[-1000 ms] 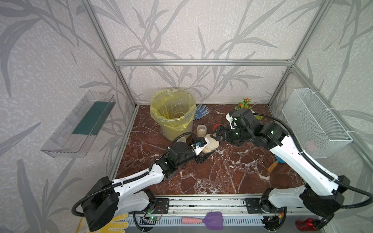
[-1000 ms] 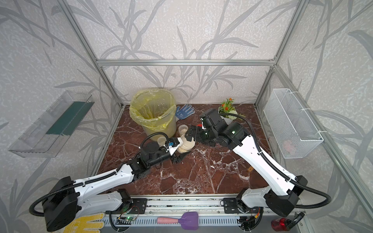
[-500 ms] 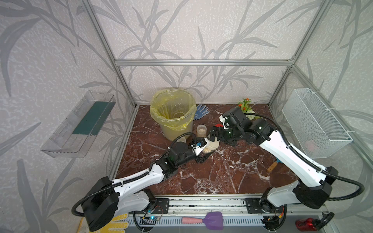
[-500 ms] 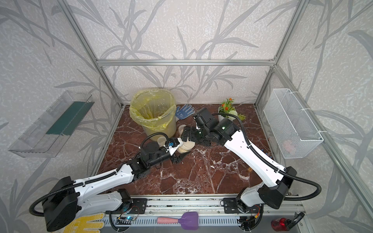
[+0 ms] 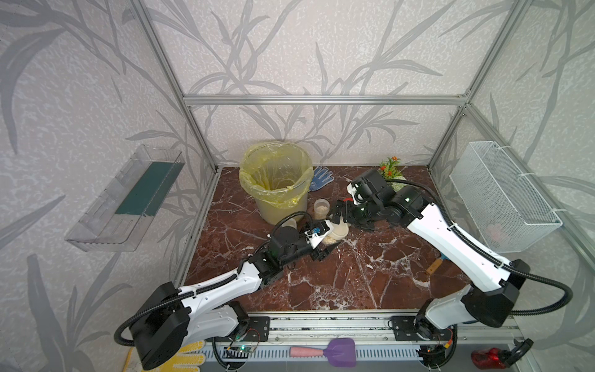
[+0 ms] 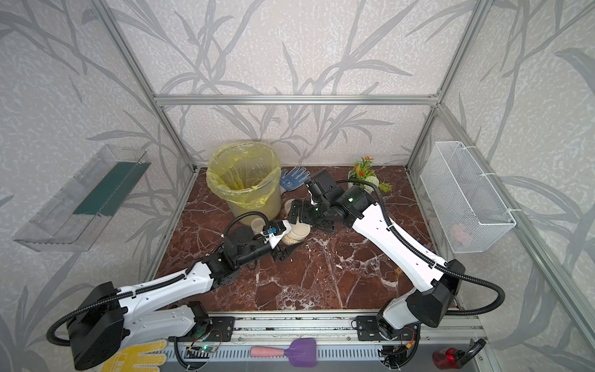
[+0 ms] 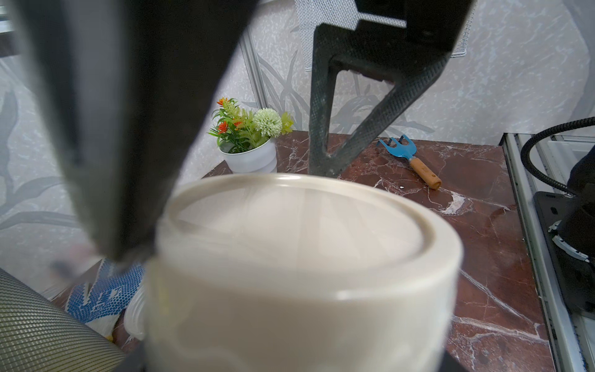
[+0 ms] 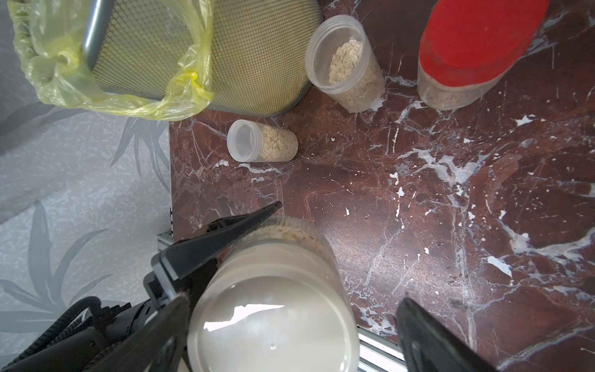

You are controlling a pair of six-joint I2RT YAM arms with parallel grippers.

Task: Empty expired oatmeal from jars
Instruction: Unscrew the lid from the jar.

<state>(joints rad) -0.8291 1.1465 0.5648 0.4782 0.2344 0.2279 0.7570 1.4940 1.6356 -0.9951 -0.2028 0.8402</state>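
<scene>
The right hand (image 5: 338, 215) has swung in, jaws spread wide around the beige lid (image 8: 273, 325). The left hand (image 5: 323, 242) clamps the squat jar (image 5: 338, 234) of oatmeal (image 8: 291, 229) near the surface's middle, so unscrewing looks next.

Bright, even light fills the scene; only soft shadows are cast on the surface (image 5: 354, 273). A white glare patch is seen on the beige lid (image 8: 273, 341) inside the right tool (image 8: 291, 306). In the left wrist view, that lid and 1 tool finger (image 7: 128, 112) are blurred.
</scene>
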